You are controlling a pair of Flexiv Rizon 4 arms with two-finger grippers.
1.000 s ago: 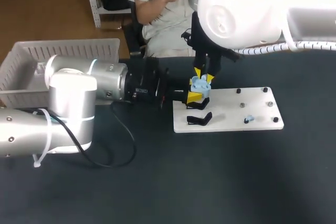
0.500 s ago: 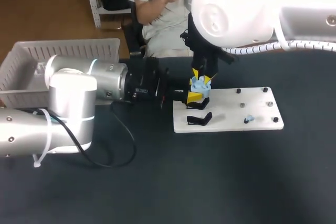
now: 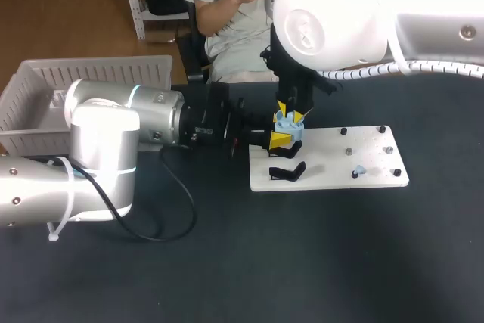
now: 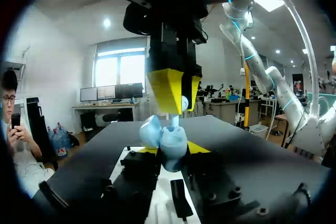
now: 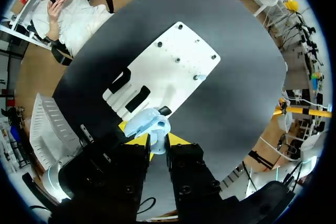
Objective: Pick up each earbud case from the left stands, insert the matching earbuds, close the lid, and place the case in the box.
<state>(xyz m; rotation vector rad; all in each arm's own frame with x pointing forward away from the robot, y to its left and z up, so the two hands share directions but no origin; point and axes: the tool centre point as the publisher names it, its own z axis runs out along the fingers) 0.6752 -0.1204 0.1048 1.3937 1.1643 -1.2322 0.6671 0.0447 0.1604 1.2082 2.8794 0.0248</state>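
Note:
A light blue earbud case with its lid up sits just above the left end of the white board. My left gripper is shut on it from the side. In the left wrist view the case rests between my left gripper's yellow tips. My right gripper hangs straight above it, tips down at the open case, shut on a small pale blue earbud. In the right wrist view the case lies right at my fingertips. A second earbud lies on the board's right part.
Two empty black stands sit on the board's left end, below the held case. Small black pegs dot the board's right half. A grey basket stands at the table's far left. The table is black cloth.
My right arm has shifted slightly left and lower over the case. The left arm and the case have stayed put.

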